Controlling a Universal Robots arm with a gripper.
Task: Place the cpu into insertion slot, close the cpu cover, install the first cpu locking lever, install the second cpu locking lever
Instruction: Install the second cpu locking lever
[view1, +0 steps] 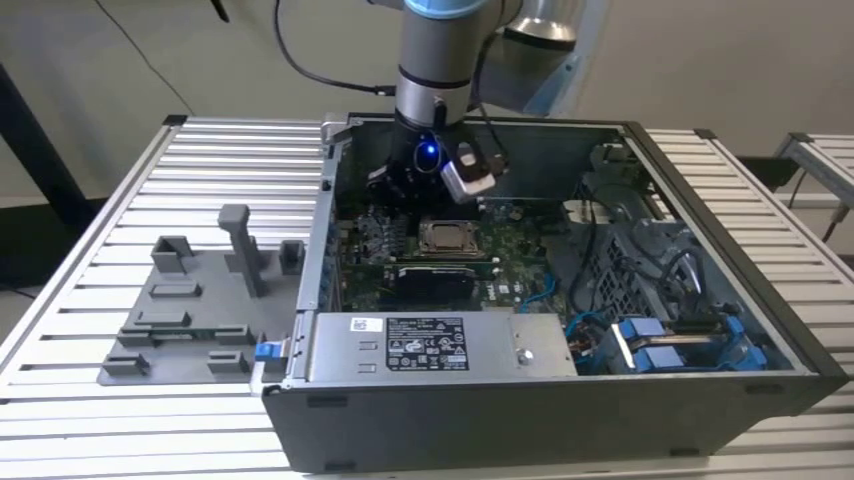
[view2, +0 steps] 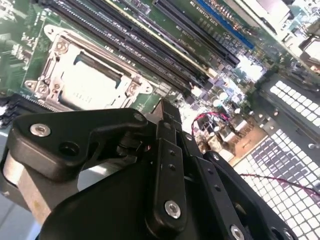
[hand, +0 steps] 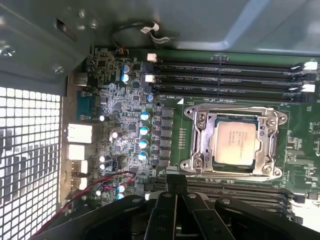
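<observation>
The cpu (hand: 235, 143) lies flat in the insertion slot (view1: 451, 238) on the green motherboard, its silver-tan face up. The cpu cover (hand: 200, 145) is down around it as a silver frame, and the chip shows through its window. Thin metal levers run along two opposite sides of the frame. The chip (view2: 82, 85) and frame (view2: 131, 86) also appear in the second wrist view. My gripper (hand: 176, 179) hangs above the board beside the socket, shut with nothing in it. Its black fingers (view2: 167, 107) are pressed together. In the exterior view the gripper (view1: 400, 195) is inside the case, behind the socket.
Black memory slots (hand: 225, 75) run on both sides of the socket. A perforated case wall (hand: 30, 160) and a red wire (hand: 100, 182) are close by. A power supply (view1: 427, 345) and blue cables (view1: 667, 345) sit at the case front. A grey fixture plate (view1: 187, 320) lies outside.
</observation>
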